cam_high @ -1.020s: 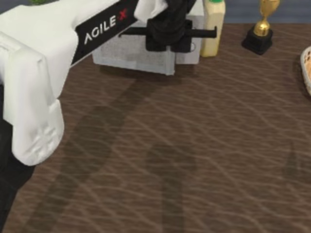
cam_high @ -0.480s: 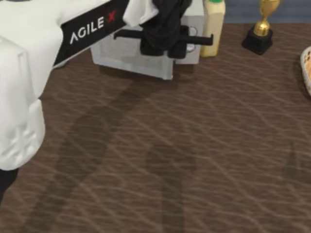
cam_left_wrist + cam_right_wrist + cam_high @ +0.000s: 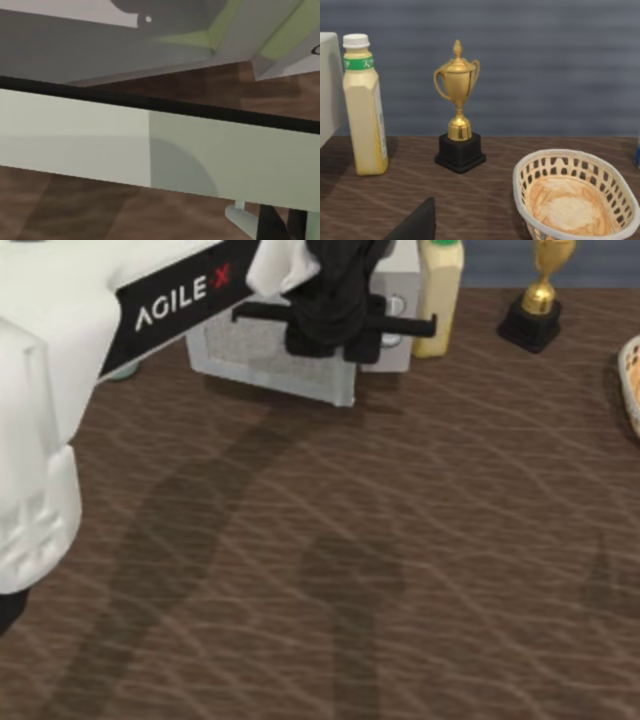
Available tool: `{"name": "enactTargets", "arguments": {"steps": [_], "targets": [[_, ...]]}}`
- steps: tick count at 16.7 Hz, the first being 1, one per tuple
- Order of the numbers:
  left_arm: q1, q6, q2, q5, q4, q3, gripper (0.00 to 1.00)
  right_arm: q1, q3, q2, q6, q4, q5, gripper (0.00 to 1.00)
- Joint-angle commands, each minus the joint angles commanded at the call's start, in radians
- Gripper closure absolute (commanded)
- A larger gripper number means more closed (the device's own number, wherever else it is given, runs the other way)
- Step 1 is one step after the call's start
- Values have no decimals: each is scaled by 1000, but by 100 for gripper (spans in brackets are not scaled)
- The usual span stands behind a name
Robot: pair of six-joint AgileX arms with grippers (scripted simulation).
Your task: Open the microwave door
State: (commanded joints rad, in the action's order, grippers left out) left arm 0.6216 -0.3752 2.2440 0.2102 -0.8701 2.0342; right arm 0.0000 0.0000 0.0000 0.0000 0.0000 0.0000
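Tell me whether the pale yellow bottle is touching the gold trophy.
Apart. The right wrist view shows bare table between the bottle and the trophy; the top view shows the same gap.

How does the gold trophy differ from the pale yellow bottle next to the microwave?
The trophy is shiny gold on a black base; the bottle is matte pale yellow with a white cap and green band. The trophy has two handles and a narrow stem; the bottle is a plain, blocky shape. Both stand upright on the table.
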Motion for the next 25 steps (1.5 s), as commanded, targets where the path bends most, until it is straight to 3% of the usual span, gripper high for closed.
{"name": "enactTargets", "arguments": {"steps": [20, 25], "targets": [[8, -4, 6, -5, 0, -3, 100, 0, 0, 0, 0, 0, 0, 0], [-7, 62, -58, -31, 48, -103, 100, 0, 0, 0, 0, 0, 0, 0]]}}
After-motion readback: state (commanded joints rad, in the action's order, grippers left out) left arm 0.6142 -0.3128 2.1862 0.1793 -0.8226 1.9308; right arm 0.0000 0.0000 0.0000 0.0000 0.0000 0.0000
